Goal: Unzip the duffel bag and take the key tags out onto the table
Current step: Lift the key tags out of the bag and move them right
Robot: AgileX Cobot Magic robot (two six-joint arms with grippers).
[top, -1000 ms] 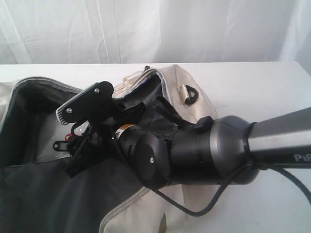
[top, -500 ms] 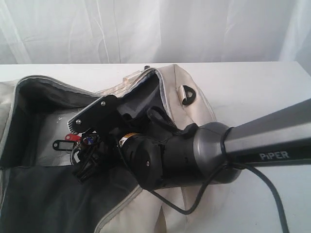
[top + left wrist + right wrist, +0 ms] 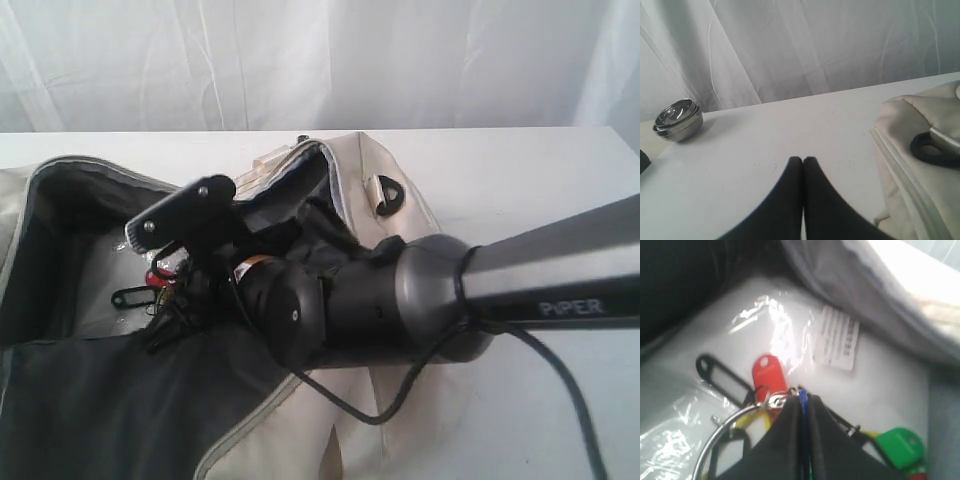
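The bunch of small oblong plastic key tags (image 3: pixel 767 374) in red, black, green, yellow and blue, strung on metal rings, is seen lying inside the large cream fabric duffel bag (image 3: pixel 365 165), on its pale grey floor lining. A thin blue tag edge is pinched between the pressed-together fingers of the right claw (image 3: pixel 801 392). The red tag is found just ahead of the claw tips, with a black tag beside it. A green tag lies off to one side of the claw, and a large metal ring (image 3: pixel 725 432) curves against its other side. A crinkled clear plastic sheet (image 3: pixel 765 315) and a white printed label (image 3: pixel 839 337) lie beyond the tips. Past those the grey bag wall rises, so little free room is left ahead of the claw.

In the exterior view the bag's mouth is shown gaping wide, its rim standing around the claw, and the dark right arm (image 3: pixel 540 290) is passed in over that rim. Open white counter (image 3: pixel 520 175) is left behind the arm.

The left claw (image 3: pixel 802 161) is closed on nothing, over bare counter. The bag's cream end with its black D-ring (image 3: pixel 930 150) lies to one side of it, apart from its tips. A stack of round steel bowls (image 3: pixel 677 120) stands far off on the other side, near the counter's edge, before a white curtain (image 3: pixel 815 45).
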